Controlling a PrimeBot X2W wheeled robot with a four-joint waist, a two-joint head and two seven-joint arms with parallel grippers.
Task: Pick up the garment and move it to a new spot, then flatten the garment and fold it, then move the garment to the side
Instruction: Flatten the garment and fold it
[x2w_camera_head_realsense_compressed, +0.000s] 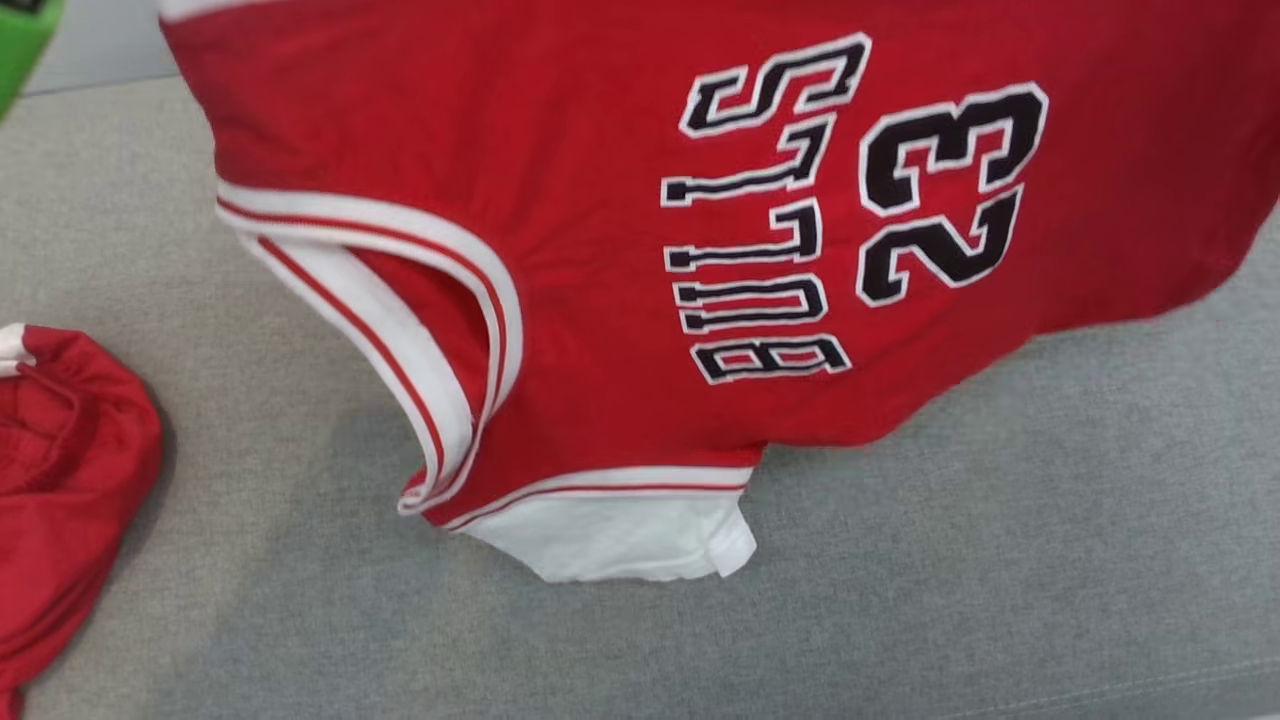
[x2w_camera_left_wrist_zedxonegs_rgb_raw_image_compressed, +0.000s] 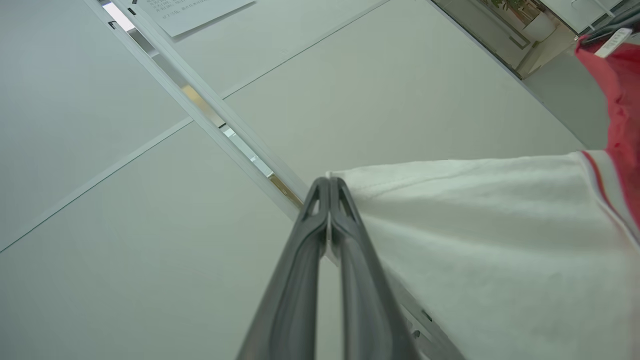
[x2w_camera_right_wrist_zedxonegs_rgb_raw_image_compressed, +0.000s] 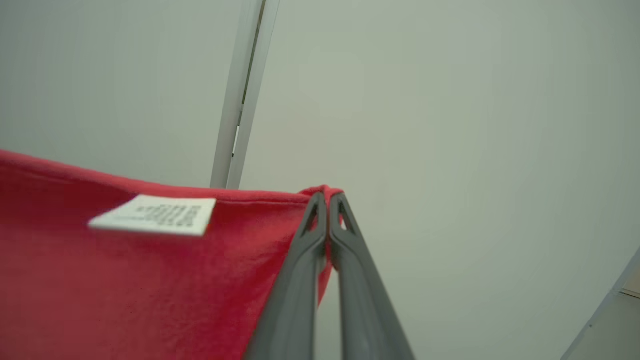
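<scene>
**Spotter:** Where's the garment right now?

**Operator:** Up in the air. My left gripper (x2w_camera_left_wrist_zedxonegs_rgb_raw_image_compressed: 329, 187) is pinched tight on the white sleeve (x2w_camera_head_realsense_compressed: 610, 535) edge. My right gripper (x2w_camera_right_wrist_zedxonegs_rgb_raw_image_compressed: 327, 197) is clamped on a red hem corner, with the care label (x2w_camera_right_wrist_zedxonegs_rgb_raw_image_compressed: 155, 215) nearby. The jersey (x2w_camera_head_realsense_compressed: 600, 250) hangs across the middle of the head view. Its sleeve dangles toward 6 o'clock, and I can't tell whether it touches down.

**Spotter:** How far along?

**Operator:** Early, I'd say: lifted, not yet set at a new spot. Flattening, folding and shifting aside are all left.

**Spotter:** Materials?

**Operator:** Nearest me, the grey surface (x2w_camera_head_realsense_compressed: 1000, 550) looks matte and finely woven. The jersey is a soft, limp knit with banded white-and-red trim (x2w_camera_head_realsense_compressed: 390, 340) round the armhole and black lettering (x2w_camera_head_realsense_compressed: 750, 300) outlined in white. At 8 o'clock a second red garment (x2w_camera_head_realsense_compressed: 70, 470) lies crumpled. Far off at 11 o'clock there's a green corner (x2w_camera_head_realsense_compressed: 25, 40) I can't identify.
</scene>
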